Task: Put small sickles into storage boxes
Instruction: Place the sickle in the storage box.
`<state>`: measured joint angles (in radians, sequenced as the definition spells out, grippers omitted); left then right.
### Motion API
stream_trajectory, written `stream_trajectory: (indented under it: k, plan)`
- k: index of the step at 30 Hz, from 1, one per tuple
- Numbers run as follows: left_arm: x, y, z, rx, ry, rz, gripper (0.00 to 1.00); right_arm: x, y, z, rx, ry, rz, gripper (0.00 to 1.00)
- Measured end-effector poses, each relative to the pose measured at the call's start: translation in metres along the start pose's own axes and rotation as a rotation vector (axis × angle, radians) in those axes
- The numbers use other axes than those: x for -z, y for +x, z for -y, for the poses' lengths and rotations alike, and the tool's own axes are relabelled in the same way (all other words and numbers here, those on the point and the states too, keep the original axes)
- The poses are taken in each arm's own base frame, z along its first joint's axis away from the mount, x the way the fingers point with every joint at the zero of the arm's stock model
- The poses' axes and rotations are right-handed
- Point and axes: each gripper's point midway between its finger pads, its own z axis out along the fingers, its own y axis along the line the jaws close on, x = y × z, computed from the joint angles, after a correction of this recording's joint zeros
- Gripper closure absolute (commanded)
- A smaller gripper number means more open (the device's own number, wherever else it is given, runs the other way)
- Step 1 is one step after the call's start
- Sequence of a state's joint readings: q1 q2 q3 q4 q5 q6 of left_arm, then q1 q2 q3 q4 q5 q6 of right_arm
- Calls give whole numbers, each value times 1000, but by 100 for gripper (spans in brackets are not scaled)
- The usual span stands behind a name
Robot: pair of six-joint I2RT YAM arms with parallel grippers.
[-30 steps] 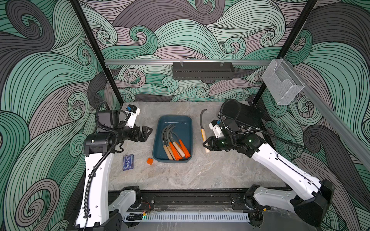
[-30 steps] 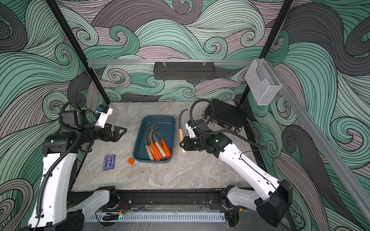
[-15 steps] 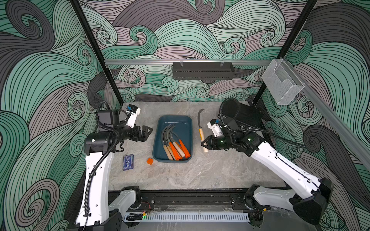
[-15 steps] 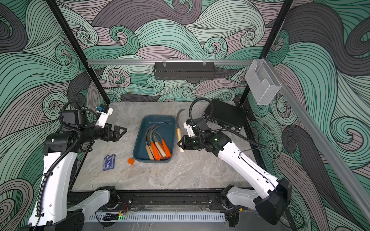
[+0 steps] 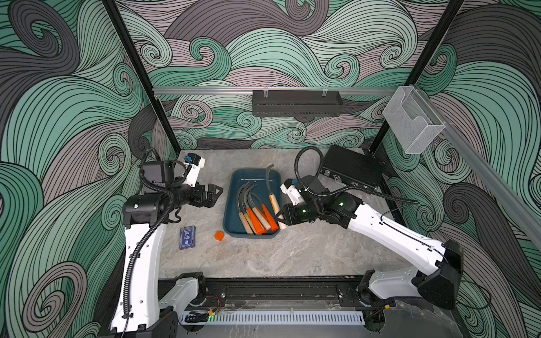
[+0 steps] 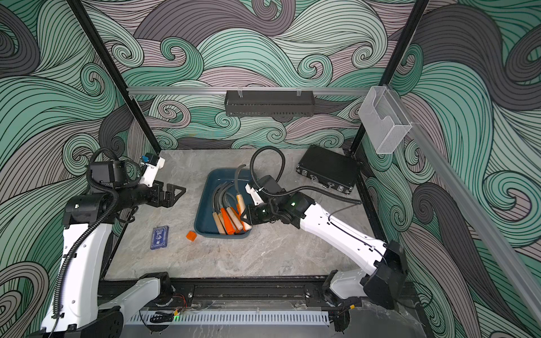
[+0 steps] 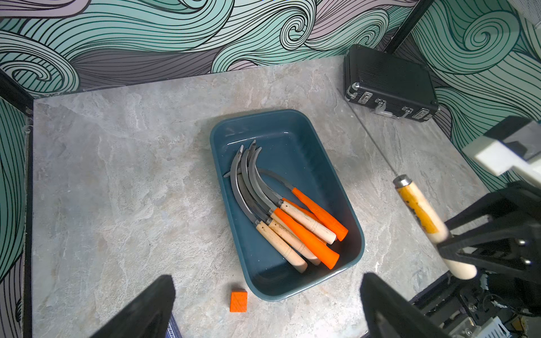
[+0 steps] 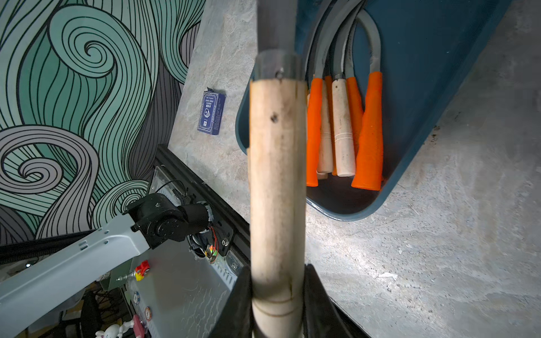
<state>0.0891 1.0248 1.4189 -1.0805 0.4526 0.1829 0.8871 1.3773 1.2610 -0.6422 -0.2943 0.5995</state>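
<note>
Right gripper (image 5: 281, 219) clenched on wooden-handled sickle (image 5: 273, 203) by butt, over teal tray (image 5: 251, 179) right rim. Risk: end grip, sickle pivots; handle catches rim, lands on tabletop (image 5: 307, 251). Left gripper (image 5: 214, 196) released, idle.

The held sickle (image 8: 276, 175) in the right gripper (image 5: 281, 217) has a pale, matt wooden handle, scuffed and speckled, with a dull grey metal collar. Just beside that gripper, the storage tray (image 7: 292, 140) is glossy teal plastic. The stored sickles (image 7: 292, 216) show matt grey metal blades and handles of smooth orange plastic or bare wood. The tabletop (image 7: 131, 175) beneath looks matt, stone-like and slightly rough.
</note>
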Motion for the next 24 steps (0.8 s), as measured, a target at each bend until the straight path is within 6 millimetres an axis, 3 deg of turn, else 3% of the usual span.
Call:
stream_trajectory:
  k: [16, 24]
  plan:
    - [2, 8, 2, -2, 0, 3, 1, -36, 15, -21, 6, -23, -56, 100]
    - [4, 7, 4, 2, -2, 12, 2, -73, 14, -21, -18, -1, -101, 100]
